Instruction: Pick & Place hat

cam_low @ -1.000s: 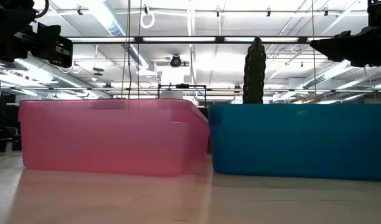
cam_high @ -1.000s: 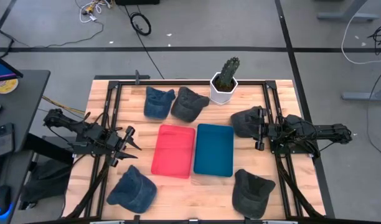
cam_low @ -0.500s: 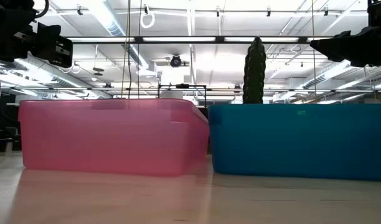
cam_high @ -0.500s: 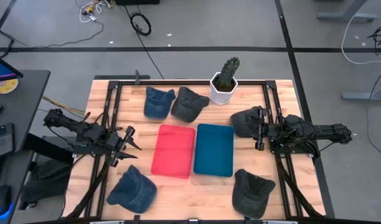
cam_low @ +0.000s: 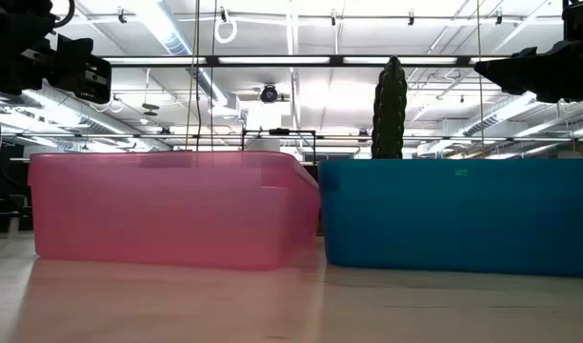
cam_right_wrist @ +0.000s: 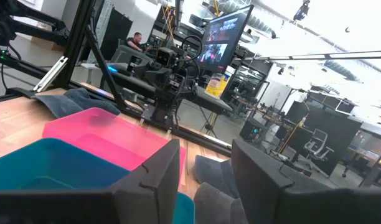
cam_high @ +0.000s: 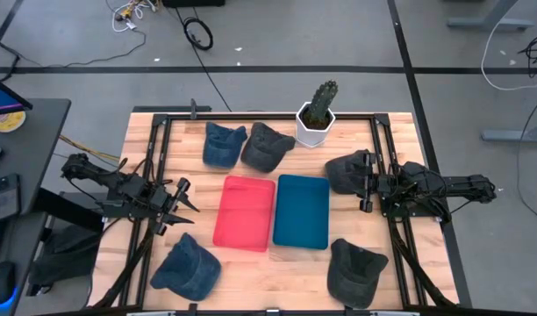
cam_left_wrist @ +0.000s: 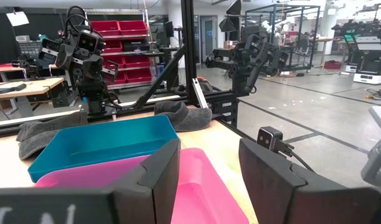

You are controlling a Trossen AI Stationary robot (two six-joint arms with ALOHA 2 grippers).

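Observation:
Several caps lie flat on the table in the high view: a blue one (cam_high: 225,145) and a dark grey one (cam_high: 267,147) at the far edge, a dark grey one (cam_high: 343,171) on the right, another dark grey one (cam_high: 356,272) and a blue one (cam_high: 187,268) at the near edge. A pink tray (cam_high: 245,212) and a teal tray (cam_high: 302,211) sit side by side in the middle. My left gripper (cam_high: 182,197) hovers open, left of the pink tray. My right gripper (cam_high: 366,182) hovers open beside the right-hand grey cap, raised above the table.
A potted cactus (cam_high: 317,116) stands at the far edge behind the teal tray. Black frame rails (cam_high: 154,175) run along both sides of the table. The low view shows both trays (cam_low: 168,210) from the side, with bare wood in front.

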